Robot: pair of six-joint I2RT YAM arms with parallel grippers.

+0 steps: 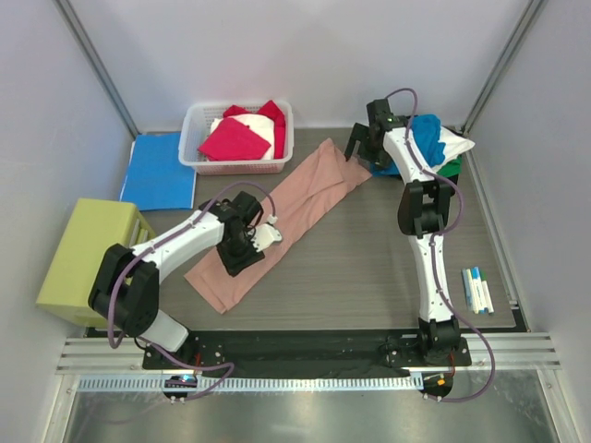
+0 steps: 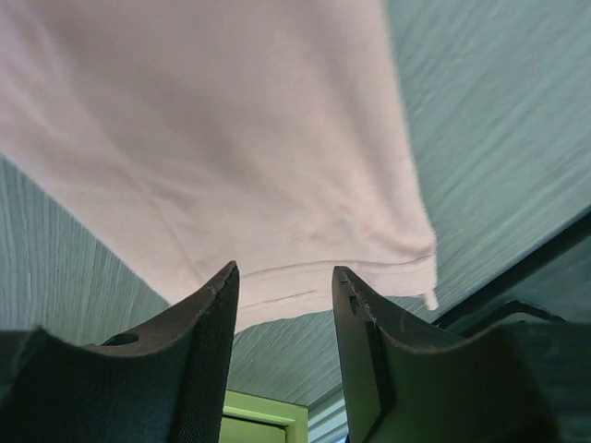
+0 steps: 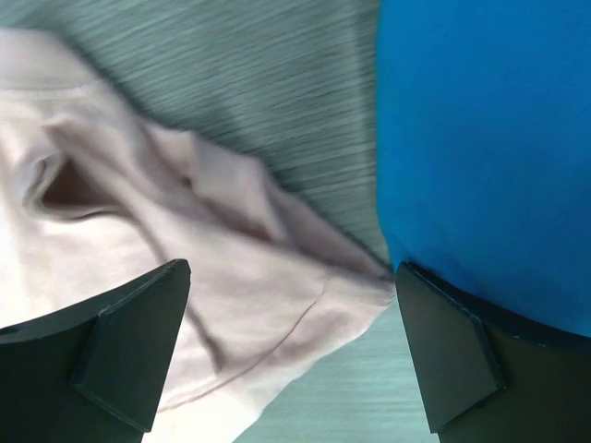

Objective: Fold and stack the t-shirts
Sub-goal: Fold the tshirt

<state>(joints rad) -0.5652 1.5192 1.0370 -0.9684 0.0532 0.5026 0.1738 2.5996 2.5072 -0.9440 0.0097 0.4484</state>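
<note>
Jaws of the right gripper (image 3: 294,286) stand fully spread over the far end of the dusty-pink t-shirt (image 3: 231,277), beside the teal-blue t-shirt (image 3: 480,138). The left gripper (image 2: 282,272) is half-spread at the near hem, seemingly clamping nothing. The pink shirt lies diagonally across the table (image 1: 369,268).

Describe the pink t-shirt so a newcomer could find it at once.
Start at the grey table. Across its middle, slanting from the white basket toward the near left, lies the pink t-shirt. Unlike the bunched blue t-shirt at far right, it is one long flat strip.
</note>
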